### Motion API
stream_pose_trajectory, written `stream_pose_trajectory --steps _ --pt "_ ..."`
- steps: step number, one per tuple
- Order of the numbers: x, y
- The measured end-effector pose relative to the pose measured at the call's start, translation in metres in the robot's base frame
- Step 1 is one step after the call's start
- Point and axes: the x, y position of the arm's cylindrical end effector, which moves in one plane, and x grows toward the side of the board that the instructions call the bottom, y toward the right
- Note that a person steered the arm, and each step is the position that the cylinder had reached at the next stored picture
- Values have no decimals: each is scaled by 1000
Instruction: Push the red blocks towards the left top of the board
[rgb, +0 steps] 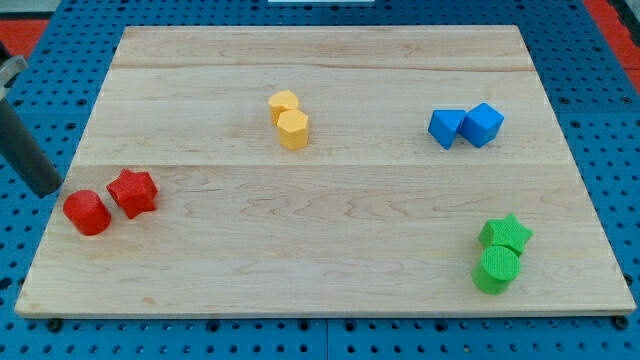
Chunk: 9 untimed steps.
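We're sitting with my tip (47, 188) at the view's left edge, just off the wooden board (320, 280), over the blue pegboard (25, 250). No fingers on this rig — it's a bare dark rod, so there's nothing to be apart or clamped.

The red cylinder (87, 212) is lying just right and slightly below the tip, close but apart from it as far as we can tell. The red star (133, 192) is sitting right beside the cylinder, on its upper right, touching or nearly so. Both are resting near the board's left edge, in its lower half — well apart from the top left corner.

Other pairs we're seeing:
- two yellow blocks (289, 119), one heart-shaped and one hexagonal, touching, centre-top
- blue triangular block (446, 127) against blue cube (483, 124), upper right
- green star (506, 233) touching green cylinder (496, 270), lower right
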Motion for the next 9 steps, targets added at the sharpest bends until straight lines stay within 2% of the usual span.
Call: stream_pose_trajectory --steps 1,2,3,4,5,8,9 --pt "0 4" --pt "-25 46" --pt "-64 54" --pt "-104 103" --pt "-102 123" --pt "-98 122" --pt "-76 126"
